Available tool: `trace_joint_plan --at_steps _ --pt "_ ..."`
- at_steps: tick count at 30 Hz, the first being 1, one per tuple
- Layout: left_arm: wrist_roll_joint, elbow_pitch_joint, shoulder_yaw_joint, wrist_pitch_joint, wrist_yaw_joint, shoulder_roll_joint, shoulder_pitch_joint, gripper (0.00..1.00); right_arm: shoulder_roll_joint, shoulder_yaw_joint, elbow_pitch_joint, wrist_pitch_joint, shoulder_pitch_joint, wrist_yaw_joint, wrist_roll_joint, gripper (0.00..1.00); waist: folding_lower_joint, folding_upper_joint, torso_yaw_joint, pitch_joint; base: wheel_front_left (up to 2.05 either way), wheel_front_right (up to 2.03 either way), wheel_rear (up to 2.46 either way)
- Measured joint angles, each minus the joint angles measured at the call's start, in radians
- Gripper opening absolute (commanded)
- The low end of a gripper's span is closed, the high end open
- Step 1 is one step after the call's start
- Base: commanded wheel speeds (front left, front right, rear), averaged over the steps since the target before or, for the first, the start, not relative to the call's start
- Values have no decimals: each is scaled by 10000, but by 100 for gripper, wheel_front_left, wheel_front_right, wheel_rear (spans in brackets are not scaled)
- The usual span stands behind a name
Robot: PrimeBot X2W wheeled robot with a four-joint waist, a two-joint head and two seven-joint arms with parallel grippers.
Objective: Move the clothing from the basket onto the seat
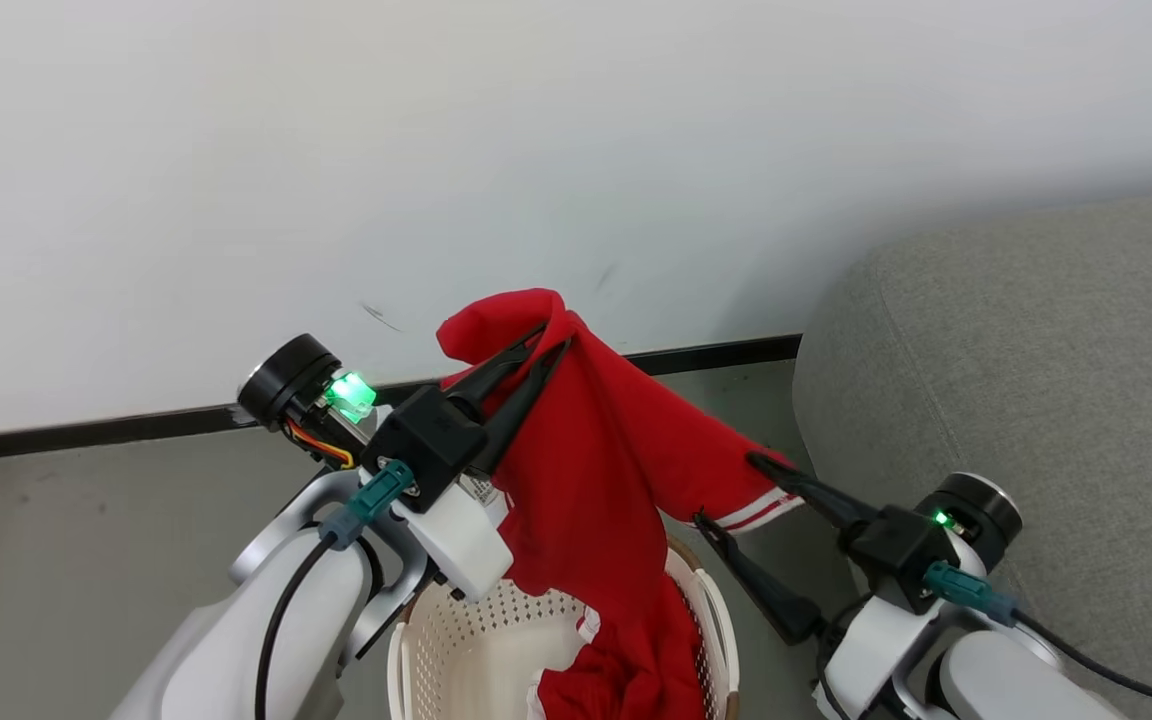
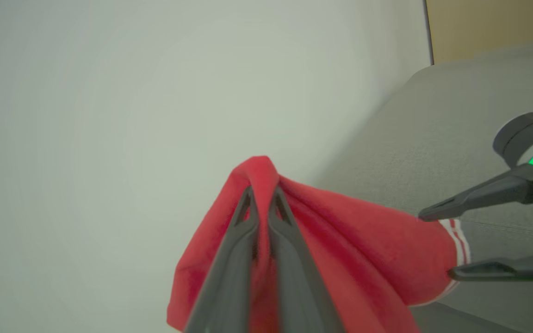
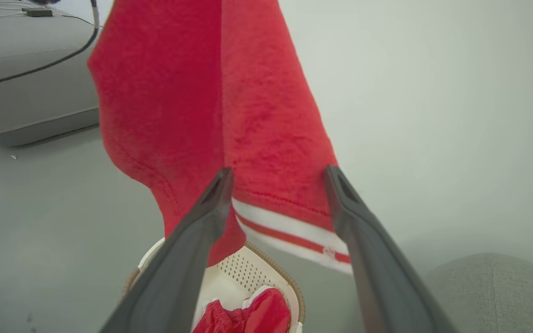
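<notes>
Head view has the left claw clenched on a fold of a red garment; the cloth peaks at its fingertips and hangs away beneath it. The garment's lower part hangs above the basket, which sits below and between the two claws, with its cream perforated wall showing under the left wrist. The right claw is released, jaws spread wide, and the garment's white-striped cuff lies between its two fingers; I cannot tell whether either finger touches the cloth. The seat, grey and rounded at the corner, lies on the outer side of the right claw, near it. Right wrist view looks along the spread fingers: the striped hem hangs between their tips, and below them a second garment, also red with a white edge, lies bunched on the basket's floor. Left wrist view shows the left fingers pressed close together with red cloth pinched between them, and the right claw off to their right, in front of the seat.
</notes>
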Motion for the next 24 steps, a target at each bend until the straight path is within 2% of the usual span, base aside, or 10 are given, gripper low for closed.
trace_joint_plan --at_steps 13,24 --pt "-148 -719 -418 441 -42 -194 374 0 -637 1601 303 662 -1234 2 270 100 0 0 269 -447 0 0 0" --pt "-291 -1175 -614 769 -44 -257 478 0 -295 3145 752 895 -2171 6 769 100 0 0 511 -524 0 0 0"
